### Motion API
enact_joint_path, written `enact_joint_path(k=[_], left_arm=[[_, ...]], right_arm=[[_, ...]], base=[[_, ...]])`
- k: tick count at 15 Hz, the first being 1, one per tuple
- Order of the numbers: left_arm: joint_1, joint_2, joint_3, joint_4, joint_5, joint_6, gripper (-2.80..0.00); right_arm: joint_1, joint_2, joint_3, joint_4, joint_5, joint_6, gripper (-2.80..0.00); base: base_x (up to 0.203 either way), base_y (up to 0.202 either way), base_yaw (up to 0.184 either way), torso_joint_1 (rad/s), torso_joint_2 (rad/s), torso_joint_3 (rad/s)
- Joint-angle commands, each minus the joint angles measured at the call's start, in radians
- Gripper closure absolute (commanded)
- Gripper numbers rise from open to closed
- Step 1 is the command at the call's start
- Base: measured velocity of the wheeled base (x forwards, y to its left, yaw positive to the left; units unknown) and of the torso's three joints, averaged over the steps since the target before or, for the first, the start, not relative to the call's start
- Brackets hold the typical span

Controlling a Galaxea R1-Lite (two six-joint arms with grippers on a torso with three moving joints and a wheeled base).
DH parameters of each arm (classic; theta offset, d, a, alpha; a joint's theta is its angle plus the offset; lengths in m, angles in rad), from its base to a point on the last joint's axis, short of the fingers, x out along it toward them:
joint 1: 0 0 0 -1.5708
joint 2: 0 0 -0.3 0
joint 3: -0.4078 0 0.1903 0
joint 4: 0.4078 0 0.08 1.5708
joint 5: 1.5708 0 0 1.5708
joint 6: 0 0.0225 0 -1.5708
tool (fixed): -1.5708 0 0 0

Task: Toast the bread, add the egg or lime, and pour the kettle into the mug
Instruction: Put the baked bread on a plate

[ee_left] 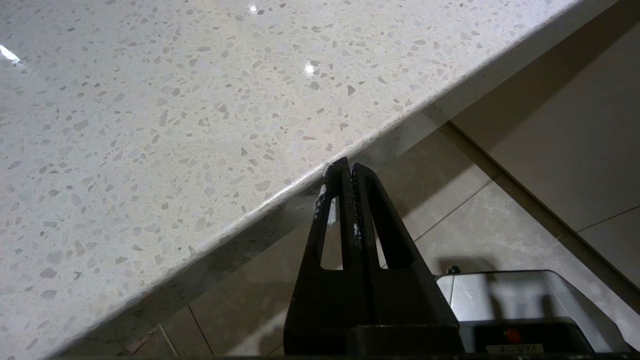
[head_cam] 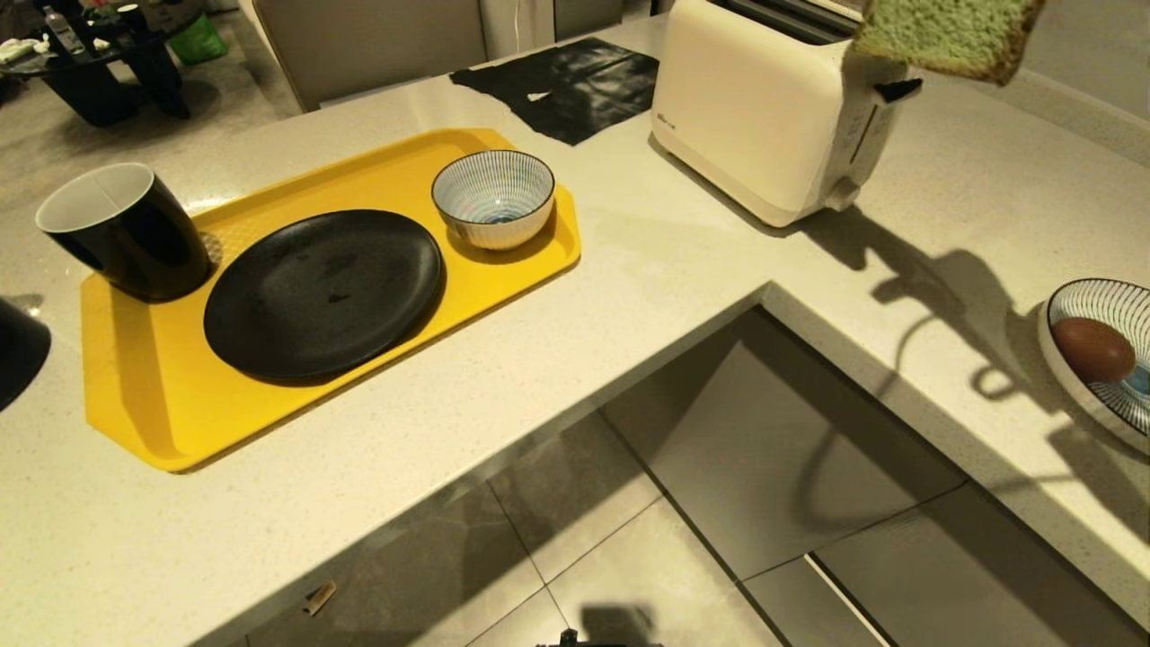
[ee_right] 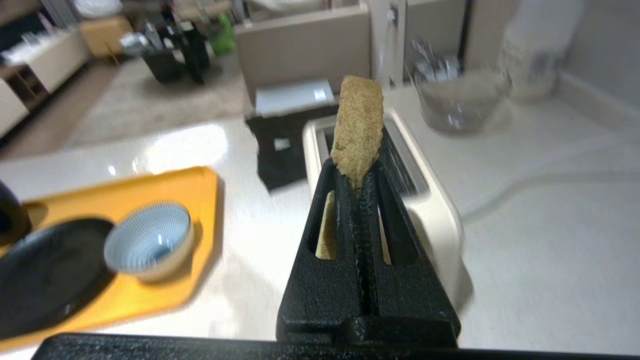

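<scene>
My right gripper point(ee_right: 356, 172) is shut on the bread point(ee_right: 357, 125), a pale green slice with a tan crust, pinched at one edge. The slice hangs above the slot of the white toaster point(ee_right: 440, 220). The head view catches the bread point(head_cam: 948, 36) over the toaster point(head_cam: 764, 117) at the top right, with the gripper itself outside that view. The black mug point(head_cam: 126, 229) stands on the tray's far left corner. Only a black sliver of the kettle point(head_cam: 18, 355) shows at the left edge. The lime is out of view. My left gripper point(ee_left: 347, 167) is shut and empty beside the counter edge.
On the yellow tray point(head_cam: 144, 395) sit a black plate point(head_cam: 323, 292) and a striped bowl point(head_cam: 492, 198). A striped dish point(head_cam: 1074, 301) at the right holds a dark brown egg point(head_cam: 1092, 349). A black mat point(head_cam: 566, 85) lies behind the tray. The counter forms an L around an open floor corner.
</scene>
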Motion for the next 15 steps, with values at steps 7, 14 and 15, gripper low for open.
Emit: enact_joint_path(k=[7, 14, 15], left_arm=[[0.000, 0.001, 0.000, -0.002, 0.000, -0.017, 0.00], [0.000, 0.001, 0.000, -0.002, 0.000, -0.017, 0.00], [0.000, 0.001, 0.000, -0.002, 0.000, -0.017, 0.00]], right_arm=[[-0.024, -0.225, 0.132, 0.228, -0.003, -0.035, 0.00], [-0.024, -0.204, 0.180, 0.239, 0.008, -0.029, 0.00], [-0.023, -0.202, 0.175, 0.240, 0.005, -0.024, 0.00]], base=[[0.000, 0.000, 0.000, 0.000, 0.00, 0.000], [0.000, 0.000, 0.000, 0.000, 0.00, 0.000], [0.000, 0.000, 0.000, 0.000, 0.00, 0.000]])
